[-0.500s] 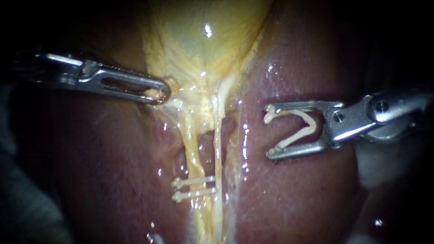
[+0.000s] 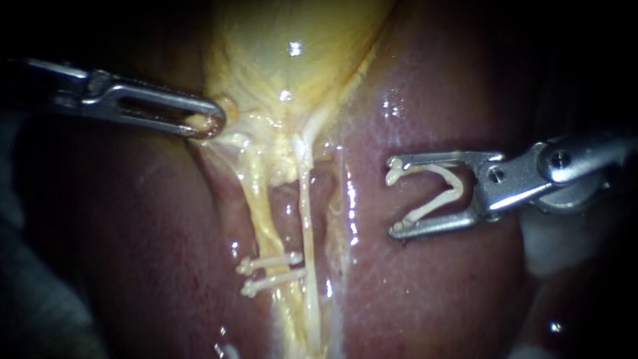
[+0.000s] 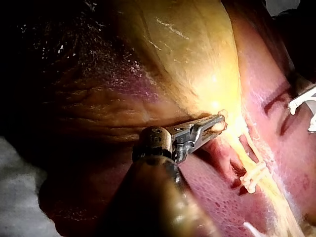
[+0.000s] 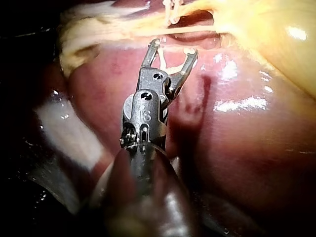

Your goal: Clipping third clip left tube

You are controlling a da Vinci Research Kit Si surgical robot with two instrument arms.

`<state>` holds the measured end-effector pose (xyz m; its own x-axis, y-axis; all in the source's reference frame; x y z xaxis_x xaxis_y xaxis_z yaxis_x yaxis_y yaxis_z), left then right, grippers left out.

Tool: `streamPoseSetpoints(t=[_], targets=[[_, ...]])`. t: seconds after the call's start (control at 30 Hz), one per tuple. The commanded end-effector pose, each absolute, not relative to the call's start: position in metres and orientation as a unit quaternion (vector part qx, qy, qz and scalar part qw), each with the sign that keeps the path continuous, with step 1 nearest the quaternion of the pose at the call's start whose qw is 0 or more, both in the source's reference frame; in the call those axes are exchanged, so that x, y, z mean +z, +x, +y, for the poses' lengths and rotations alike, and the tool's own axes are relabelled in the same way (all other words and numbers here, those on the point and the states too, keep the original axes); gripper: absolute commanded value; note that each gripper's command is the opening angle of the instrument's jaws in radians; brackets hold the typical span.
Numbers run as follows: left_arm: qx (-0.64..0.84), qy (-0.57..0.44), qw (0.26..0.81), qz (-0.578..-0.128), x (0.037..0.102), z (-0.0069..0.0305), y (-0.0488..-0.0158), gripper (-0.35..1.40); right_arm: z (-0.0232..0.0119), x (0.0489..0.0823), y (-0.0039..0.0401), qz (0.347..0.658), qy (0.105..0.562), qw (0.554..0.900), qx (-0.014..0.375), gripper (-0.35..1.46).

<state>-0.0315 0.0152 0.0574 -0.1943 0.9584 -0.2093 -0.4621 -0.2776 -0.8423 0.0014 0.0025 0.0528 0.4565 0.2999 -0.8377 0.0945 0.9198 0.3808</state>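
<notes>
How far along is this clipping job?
Done: two white plastic clips sit across the yellowish left tube. In hand: the left instrument grips the yellow gallbladder at its neck; the right instrument carries a third, open white clip, clear of the tube. Left: closing it on the tube.

No readable labels, brands or signs, only a small engraved mark (image 4: pixel 144 115) on the right instrument (image 4: pixel 174 47)

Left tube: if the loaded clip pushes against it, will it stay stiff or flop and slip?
Probably floppy: the left tube looks thin and soft, taut only because the left instrument grips tissue. Likely slippery, since it glistens. The two clips may steady it against the right instrument's open clip.
</notes>
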Motion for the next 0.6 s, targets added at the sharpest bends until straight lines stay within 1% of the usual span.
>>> streamPoseSetpoints(t=[0.03,0.17,0.3,0.43,0.6], targets=[[0.701,-0.384,0.507,-0.324,0.0573,0.0152,-0.0315,-0.35,0.0024,0.0529,0.0017,0.518,0.193,0.831,0.060,0.50],[0.700,-0.384,0.508,-0.323,0.0571,0.0151,-0.0317,-0.35,0.0019,0.0531,0.0029,0.521,0.201,0.828,0.050,0.50],[0.700,-0.384,0.508,-0.323,0.0571,0.0151,-0.0318,-0.35,0.0013,0.0539,0.0047,0.526,0.223,0.818,0.062,0.50],[0.700,-0.384,0.508,-0.323,0.0571,0.0151,-0.0318,-0.35,0.0009,0.0549,0.0071,0.534,0.248,0.805,0.080,0.50],[0.700,-0.384,0.508,-0.323,0.0569,0.0151,-0.0319,-0.35,0.0010,0.0563,0.0093,0.537,0.283,0.785,0.120,0.50]])
